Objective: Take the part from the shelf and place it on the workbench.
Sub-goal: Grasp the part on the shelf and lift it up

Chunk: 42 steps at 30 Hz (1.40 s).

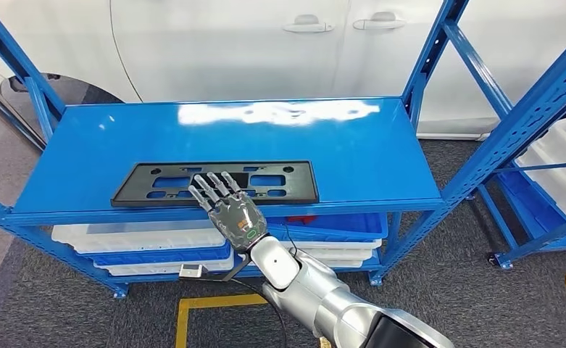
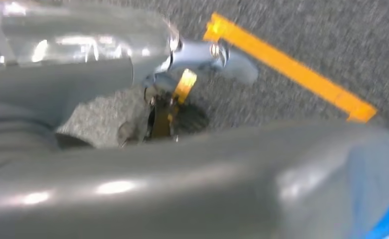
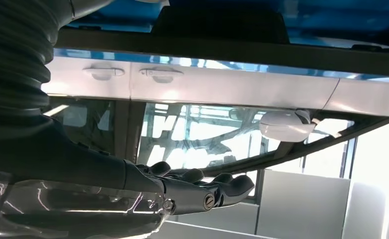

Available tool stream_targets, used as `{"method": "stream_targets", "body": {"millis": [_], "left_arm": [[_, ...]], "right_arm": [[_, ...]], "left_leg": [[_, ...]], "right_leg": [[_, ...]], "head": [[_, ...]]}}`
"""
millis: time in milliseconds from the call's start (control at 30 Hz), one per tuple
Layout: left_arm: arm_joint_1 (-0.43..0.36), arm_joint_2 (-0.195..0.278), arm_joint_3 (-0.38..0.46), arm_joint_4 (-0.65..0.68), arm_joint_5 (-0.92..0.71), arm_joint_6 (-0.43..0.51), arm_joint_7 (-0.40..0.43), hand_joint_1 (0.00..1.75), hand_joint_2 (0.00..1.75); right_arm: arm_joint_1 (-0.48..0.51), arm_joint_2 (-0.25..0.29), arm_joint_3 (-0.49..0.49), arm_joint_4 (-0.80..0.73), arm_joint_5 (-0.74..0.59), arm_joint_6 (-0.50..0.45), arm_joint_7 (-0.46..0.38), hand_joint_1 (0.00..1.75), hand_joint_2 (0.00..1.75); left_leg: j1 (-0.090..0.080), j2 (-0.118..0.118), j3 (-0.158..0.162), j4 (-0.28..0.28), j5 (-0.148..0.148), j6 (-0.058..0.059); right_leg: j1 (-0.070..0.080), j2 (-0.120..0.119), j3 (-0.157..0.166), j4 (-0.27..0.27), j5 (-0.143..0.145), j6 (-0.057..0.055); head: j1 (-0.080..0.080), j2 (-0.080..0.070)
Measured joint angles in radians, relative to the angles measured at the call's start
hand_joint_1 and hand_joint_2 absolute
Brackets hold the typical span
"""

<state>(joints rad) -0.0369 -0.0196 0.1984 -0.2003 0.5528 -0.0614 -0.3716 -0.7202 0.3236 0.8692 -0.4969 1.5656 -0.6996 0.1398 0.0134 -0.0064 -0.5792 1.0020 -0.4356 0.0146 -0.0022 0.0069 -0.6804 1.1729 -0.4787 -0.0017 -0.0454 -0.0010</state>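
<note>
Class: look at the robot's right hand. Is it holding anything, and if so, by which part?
Nothing held: the right hand reaches with fingers extended over the black part's front edge.

car workshop: blue steel shelving (image 1: 229, 141) beside white car (image 1: 265, 43)

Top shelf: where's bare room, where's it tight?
Bare: the blue shelf behind the black part to the back edge, and right of it to the upright. Tight: front edge, where the right hand reaches over the part.

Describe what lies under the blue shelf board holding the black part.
Under the shelf board, white bins and blue bins sit stacked on a lower level. Their contents are hidden by the board, apart from a small red spot.
</note>
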Motion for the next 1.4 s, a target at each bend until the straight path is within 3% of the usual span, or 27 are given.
{"method": "stream_targets", "body": {"millis": [67,100,233,300,367,400,433,467,533,567,600,733,800,867,900,933,967,1033,1067,1133,1267,1367,1400], "left_arm": [[-0.001,-0.001,0.000,0.000,0.000,-0.003,0.000,0.00,0.00],[-0.002,-0.001,0.000,0.000,0.000,-0.005,0.000,0.00,0.00],[-0.003,0.000,0.001,0.000,0.001,-0.014,-0.003,0.00,0.00],[-0.003,0.000,0.002,0.000,0.002,-0.016,-0.004,0.00,0.00],[-0.002,0.001,0.004,0.000,0.003,-0.016,-0.004,0.00,0.00],[-0.001,0.002,0.005,0.000,0.004,-0.016,-0.004,0.00,0.00],[0.000,0.002,0.006,0.000,0.004,-0.016,-0.005,0.00,0.00],[0.001,0.004,0.007,0.000,0.005,-0.016,-0.005,0.00,0.00],[0.001,0.006,0.008,0.000,0.005,-0.016,-0.006,0.00,0.00],[0.001,0.007,0.008,0.000,0.005,-0.017,-0.007,0.00,0.00],[0.000,0.008,0.009,0.000,0.005,-0.017,-0.007,0.00,0.00],[0.002,0.008,0.013,0.000,0.008,-0.018,-0.010,0.00,0.00],[0.002,0.008,0.016,0.000,0.008,-0.020,-0.011,0.00,0.00],[0.001,0.008,0.019,0.000,0.008,-0.022,-0.012,0.00,0.00],[0.002,0.009,0.021,0.000,0.007,-0.023,-0.012,0.00,0.00],[0.003,0.009,0.022,0.000,0.007,-0.025,-0.012,0.00,0.00],[0.004,0.009,0.023,0.000,0.006,-0.027,-0.012,0.00,0.00],[0.005,0.008,0.024,0.000,0.005,-0.031,-0.012,0.00,0.00],[0.004,0.007,0.024,0.000,0.004,-0.032,-0.012,0.00,0.00],[0.003,0.006,0.024,0.000,0.004,-0.033,-0.012,0.00,0.00],[0.002,0.007,0.024,0.000,0.002,-0.038,-0.014,0.00,0.00],[0.003,0.007,0.024,0.000,0.001,-0.046,-0.015,0.00,0.00],[0.004,0.008,0.025,0.000,0.001,-0.048,-0.015,0.00,0.00]], "right_arm": [[-0.007,0.000,0.010,0.002,0.000,0.000,0.003,0.00,1.75],[-0.010,0.001,0.016,0.003,0.000,0.000,0.004,0.00,1.75],[-0.018,0.005,0.032,0.014,0.000,0.000,0.008,0.00,1.75],[-0.023,0.011,0.038,0.020,0.000,0.000,0.009,0.00,1.75],[-0.026,0.015,0.045,0.028,0.000,0.000,0.010,0.00,1.75],[-0.026,0.016,0.048,0.032,0.000,0.000,0.009,0.00,1.75],[-0.026,0.017,0.051,0.037,0.000,0.000,0.009,0.00,1.75],[-0.027,0.018,0.054,0.041,0.000,0.000,0.009,0.00,1.75],[-0.030,0.022,0.059,0.047,0.000,0.000,0.009,0.00,1.75],[-0.033,0.024,0.063,0.050,0.000,0.000,0.009,0.00,1.75],[-0.035,0.026,0.067,0.053,0.000,0.000,0.009,0.00,1.75],[-0.043,0.029,0.087,0.067,0.000,0.001,0.007,0.00,1.75],[-0.049,0.030,0.103,0.077,0.000,0.002,0.007,0.00,1.75],[-0.051,0.029,0.121,0.091,0.000,0.004,0.013,0.00,1.75],[-0.050,0.029,0.130,0.098,0.000,0.005,0.017,0.00,1.75],[-0.050,0.029,0.139,0.106,0.000,0.007,0.022,0.00,1.75],[-0.051,0.028,0.148,0.112,0.000,0.008,0.026,0.00,1.75],[-0.058,0.028,0.163,0.123,0.000,0.014,0.034,0.00,1.75],[-0.062,0.029,0.170,0.128,0.000,0.016,0.037,0.00,1.75],[-0.068,0.029,0.181,0.138,0.000,0.018,0.041,0.00,1.75],[-0.074,0.031,0.202,0.149,0.000,0.020,0.051,0.00,1.75],[-0.079,0.032,0.216,0.155,0.000,0.022,0.054,0.00,1.75],[-0.078,0.032,0.220,0.157,0.000,0.023,0.054,0.00,1.75]], "left_leg": [[-0.005,0.000,0.003,0.003,-0.007,-0.008],[-0.007,0.000,0.003,0.004,-0.010,-0.012],[-0.003,0.001,0.001,0.023,-0.029,-0.034],[-0.001,0.001,-0.042,0.116,-0.078,-0.045],[0.001,0.001,-0.112,0.251,-0.129,-0.053],[0.002,0.001,-0.136,0.288,-0.132,-0.056],[0.002,0.001,-0.139,0.285,-0.114,-0.057],[0.003,0.001,-0.122,0.240,-0.078,-0.056],[0.003,0.002,-0.060,0.099,-0.004,-0.052],[0.002,0.002,-0.035,0.046,0.013,-0.046],[0.000,0.001,-0.023,0.017,0.017,-0.039],[0.002,0.000,-0.016,0.004,0.009,-0.013],[0.005,0.001,-0.012,0.000,0.007,-0.003],[0.002,0.001,-0.010,0.001,0.003,0.004],[0.001,0.001,-0.008,0.002,0.001,0.006],[0.000,0.001,-0.005,0.002,-0.002,0.006],[-0.002,0.000,-0.001,0.003,-0.005,0.006],[-0.005,-0.001,0.012,0.004,-0.014,0.003],[-0.007,-0.002,0.015,0.005,-0.019,0.000],[-0.008,-0.001,0.018,0.005,-0.024,-0.009],[-0.007,0.001,0.012,0.031,-0.049,-0.031],[-0.001,0.001,-0.077,0.211,-0.127,-0.045],[0.001,0.001,-0.109,0.264,-0.139,-0.048]], "right_leg": [[0.004,-0.001,0.054,-0.121,0.046,-0.010],[0.006,-0.001,0.065,-0.148,0.050,-0.013],[0.002,0.000,0.077,-0.164,0.047,-0.028],[-0.001,-0.002,0.085,-0.169,0.045,-0.035],[-0.001,-0.004,0.089,-0.168,0.041,-0.038],[-0.001,-0.004,0.091,-0.168,0.038,-0.039],[-0.001,-0.003,0.095,-0.168,0.035,-0.038],[-0.001,-0.002,0.100,-0.167,0.032,-0.036],[0.001,-0.001,0.112,-0.166,0.022,-0.029],[0.003,-0.001,0.114,-0.164,0.018,-0.025],[0.004,-0.001,0.114,-0.164,0.016,-0.020],[0.005,-0.001,0.109,-0.149,0.000,0.000],[0.004,-0.002,0.065,-0.059,-0.046,0.008],[0.002,-0.002,-0.012,0.082,-0.099,0.012],[0.001,-0.002,-0.041,0.127,-0.106,0.012],[0.001,-0.002,-0.052,0.133,-0.091,0.011],[0.000,-0.002,-0.042,0.098,-0.057,0.007],[0.005,-0.002,0.017,-0.041,0.024,-0.006],[0.007,-0.002,0.043,-0.101,0.047,-0.011],[0.012,-0.002,0.065,-0.150,0.051,-0.018],[0.003,-0.001,0.082,-0.173,0.051,-0.030],[0.000,-0.005,0.095,-0.178,0.044,-0.037],[0.000,-0.005,0.098,-0.178,0.041,-0.038]], "head": [[0.000,0.000],[0.000,0.000],[0.000,0.000],[0.000,0.000],[0.000,0.000],[0.000,0.000],[0.000,0.000],[0.000,0.000],[0.000,0.000],[0.000,0.000],[0.000,0.000],[0.000,0.000],[0.000,0.000],[0.000,0.000],[0.000,0.000],[0.000,0.000],[0.000,0.000],[0.000,0.000],[0.000,0.000],[0.000,0.000],[0.000,0.000],[0.000,0.000],[0.000,0.000]]}}
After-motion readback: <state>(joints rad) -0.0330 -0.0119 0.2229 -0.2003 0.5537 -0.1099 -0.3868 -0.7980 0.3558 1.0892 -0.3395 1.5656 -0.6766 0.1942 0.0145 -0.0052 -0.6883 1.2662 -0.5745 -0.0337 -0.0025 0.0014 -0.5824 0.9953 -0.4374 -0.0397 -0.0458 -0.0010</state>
